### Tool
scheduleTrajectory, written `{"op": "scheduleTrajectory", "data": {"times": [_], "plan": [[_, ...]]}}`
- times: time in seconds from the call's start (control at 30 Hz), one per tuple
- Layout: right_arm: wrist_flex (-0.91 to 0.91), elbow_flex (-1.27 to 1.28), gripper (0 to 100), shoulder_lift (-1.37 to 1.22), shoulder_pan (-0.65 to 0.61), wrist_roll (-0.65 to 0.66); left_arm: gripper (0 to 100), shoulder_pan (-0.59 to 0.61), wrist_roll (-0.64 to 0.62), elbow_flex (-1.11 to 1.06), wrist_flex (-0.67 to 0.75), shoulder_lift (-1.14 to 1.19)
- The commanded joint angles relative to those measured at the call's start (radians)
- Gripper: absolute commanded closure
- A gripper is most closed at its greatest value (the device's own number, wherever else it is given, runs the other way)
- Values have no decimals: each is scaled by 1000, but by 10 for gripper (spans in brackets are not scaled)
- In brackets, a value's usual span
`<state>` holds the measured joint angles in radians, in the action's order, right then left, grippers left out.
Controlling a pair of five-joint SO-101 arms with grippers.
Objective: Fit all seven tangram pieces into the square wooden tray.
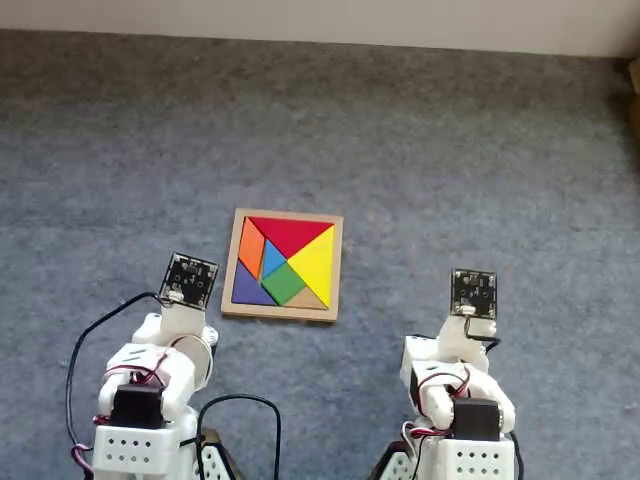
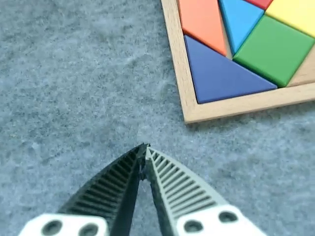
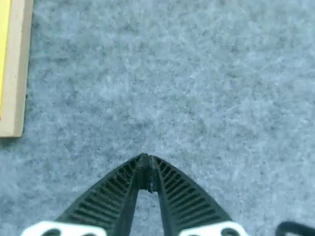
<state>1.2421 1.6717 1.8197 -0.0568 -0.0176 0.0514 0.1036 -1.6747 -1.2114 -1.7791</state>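
Black and grey, the left claw (image 2: 144, 151) is pinched together at its tips with nothing between them, pointing down at grey carpet (image 2: 74, 83). Just ahead of it and slightly toward the robot's right sits the near left corner of the square wooden tray (image 2: 178, 73), close to the tips but not touching them. The piece nearest this claw is the dark blue triangle (image 2: 221, 76), tucked into that corner. Beyond it lie the orange parallelogram (image 2: 202, 22), the light blue triangle (image 2: 241, 19) and the green square (image 2: 273, 49), all flat inside the rim.

The right claw (image 3: 146, 161), all black, is likewise closed and empty above the carpet. The tray's right rim (image 3: 17, 73) lies ahead of it and off to the robot's left, well apart from the tips, with a sliver of the yellow triangle (image 3: 2, 49) just inside.

From above, the left arm (image 1: 150, 385) and right arm (image 1: 460, 395) stand side by side, with the tray (image 1: 285, 313) ahead and between them, nearer the left arm. The red triangle (image 1: 290, 235) fills the side farthest from both claws, and the yellow triangle fills the side toward the right claw. A pale tan triangle (image 1: 313, 298) shows in the near right corner. Whether that is a piece or bare tray floor cannot be told.
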Motion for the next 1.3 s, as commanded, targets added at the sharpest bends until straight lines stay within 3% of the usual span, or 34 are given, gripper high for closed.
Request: {"op": "scheduleTrajectory", "data": {"times": [0.0, 0.2, 1.27], "plan": [[8, 105, 992, 15, 10, -5, 995, -19, 9, -21, -46, -39], [8, 105, 992, 15, 10, -5, 995, -19, 8, -21, -115, -39], [8, 105, 992, 15, 10, -5, 995, -19, 8, -21, -115, -39]]}}
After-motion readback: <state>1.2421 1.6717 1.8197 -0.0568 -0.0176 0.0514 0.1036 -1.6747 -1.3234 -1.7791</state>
